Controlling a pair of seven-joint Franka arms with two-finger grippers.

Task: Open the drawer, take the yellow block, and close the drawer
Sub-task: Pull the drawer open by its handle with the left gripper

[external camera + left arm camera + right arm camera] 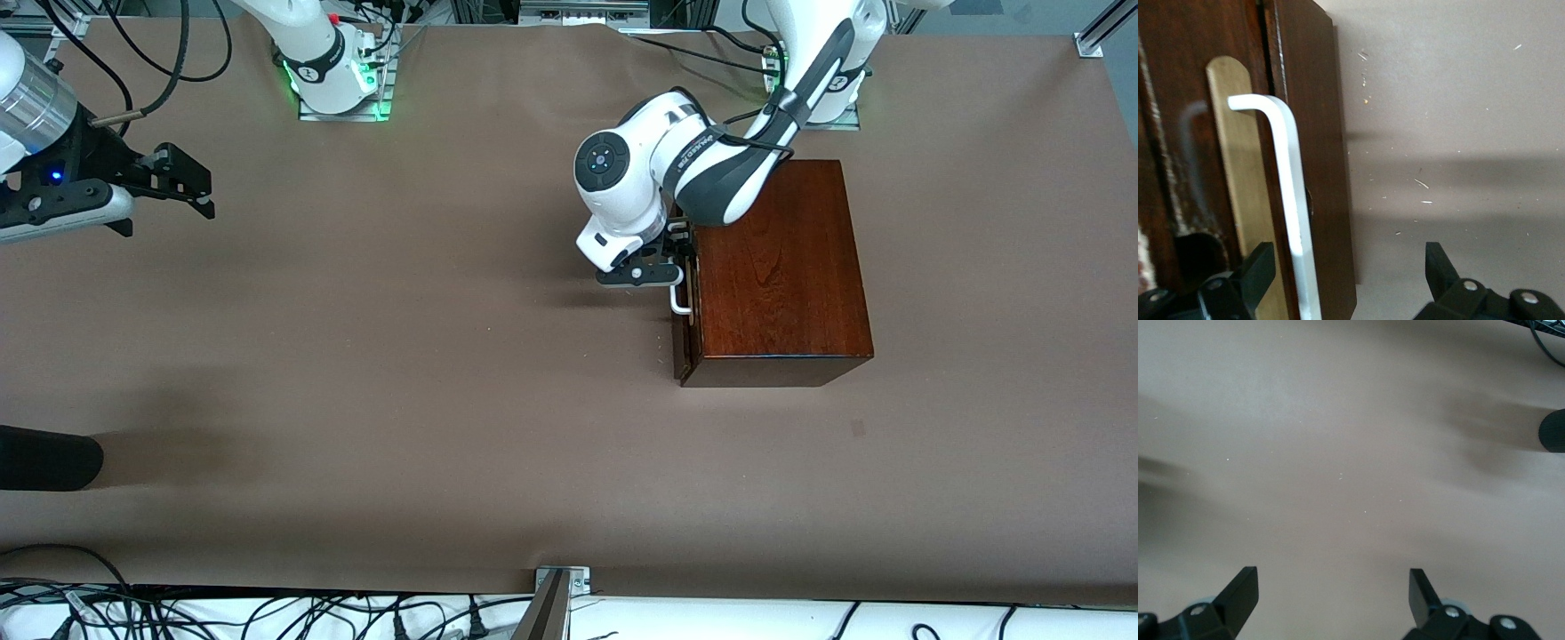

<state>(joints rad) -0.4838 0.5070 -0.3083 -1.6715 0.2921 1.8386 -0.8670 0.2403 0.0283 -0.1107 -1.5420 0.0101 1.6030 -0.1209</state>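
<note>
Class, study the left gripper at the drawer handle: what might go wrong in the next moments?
1. The left gripper is open around the white handle, which sits close to one finger; closing off-centre may slip.
2. The drawer is barely open; pulling might drag the wooden box.
3. The right gripper waits over bare table.

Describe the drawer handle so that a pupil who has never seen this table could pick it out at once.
Find the dark mahogany box toward the left arm's end of the table. On its side facing the right arm's end, the drawer front carries the handle, a white bar. The open left gripper straddles it.
</note>
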